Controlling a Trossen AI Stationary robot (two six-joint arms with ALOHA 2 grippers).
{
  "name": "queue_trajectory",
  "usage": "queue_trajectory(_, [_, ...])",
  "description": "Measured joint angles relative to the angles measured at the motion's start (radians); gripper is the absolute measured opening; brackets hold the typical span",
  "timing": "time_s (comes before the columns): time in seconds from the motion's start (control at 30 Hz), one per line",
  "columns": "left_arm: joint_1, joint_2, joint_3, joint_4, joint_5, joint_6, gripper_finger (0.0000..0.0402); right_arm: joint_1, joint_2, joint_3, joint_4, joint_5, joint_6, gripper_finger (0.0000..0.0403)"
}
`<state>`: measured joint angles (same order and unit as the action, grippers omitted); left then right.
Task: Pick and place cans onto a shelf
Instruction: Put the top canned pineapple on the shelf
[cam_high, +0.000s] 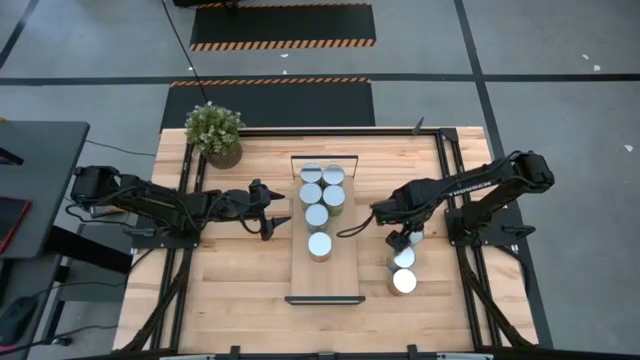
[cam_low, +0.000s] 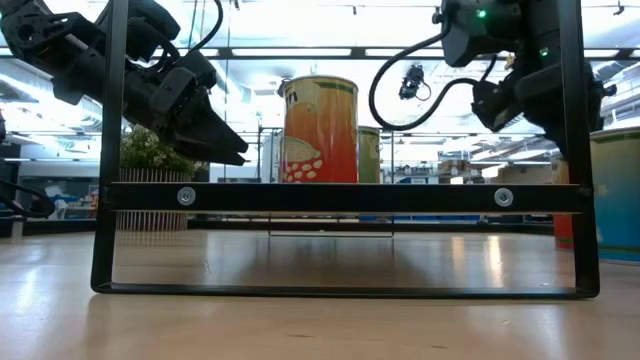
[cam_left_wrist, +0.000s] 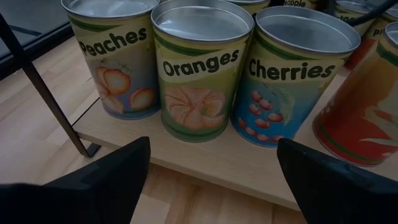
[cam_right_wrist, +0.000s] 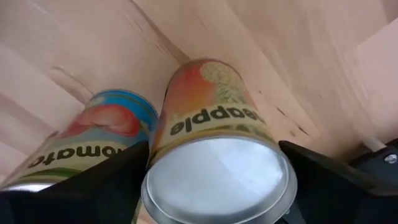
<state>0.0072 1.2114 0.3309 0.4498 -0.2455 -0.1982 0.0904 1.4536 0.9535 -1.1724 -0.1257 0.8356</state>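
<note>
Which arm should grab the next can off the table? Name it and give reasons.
Right. The right gripper hangs directly over the cans on the table, jaws open around the pineapple can. The left gripper waits open beside the shelf, facing cans already placed.

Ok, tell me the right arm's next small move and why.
Probably close the right gripper on the pineapple can and lift. Its fingers straddle that can on the table beside the tomato can, apparently not yet clamped. The shelf has free board nearer the camera end.
</note>
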Motion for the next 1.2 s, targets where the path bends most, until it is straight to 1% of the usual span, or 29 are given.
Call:
queue_trajectory(0.2, [0.000,0.000,0.000,0.000,0.000,-0.005,0.0357,0.008,0.000,0.000,-0.034,0.001,0.000,0.0320])
queue_trajectory(0.33, [0.000,0.000,0.000,0.000,0.000,0.000,0.0357,0.007,-0.006,0.013,-0.050,0.030,-0.034,0.0320])
queue_trajectory(0.5, [0.000,0.000,0.000,0.000,0.001,0.000,0.0357,-0.003,-0.006,0.139,-0.072,0.106,-0.094,0.0333])
queue_trajectory(0.67, [0.000,0.000,0.000,0.000,0.032,-0.001,0.0357,-0.001,-0.007,0.284,-0.065,0.162,-0.122,0.0325])
queue_trajectory(0.83, [0.000,0.000,0.000,0.001,0.034,0.000,0.0357,0.012,0.001,0.378,-0.032,0.194,-0.138,0.0325])
queue_trajectory(1.0, [0.000,0.000,0.001,0.005,0.034,0.001,0.0357,0.019,0.073,0.464,-0.021,0.206,-0.181,0.0326])
queue_trajectory(1.2, [0.000,0.000,0.001,0.006,0.034,0.001,0.0357,0.055,0.240,0.637,-0.056,0.207,-0.311,0.0326])
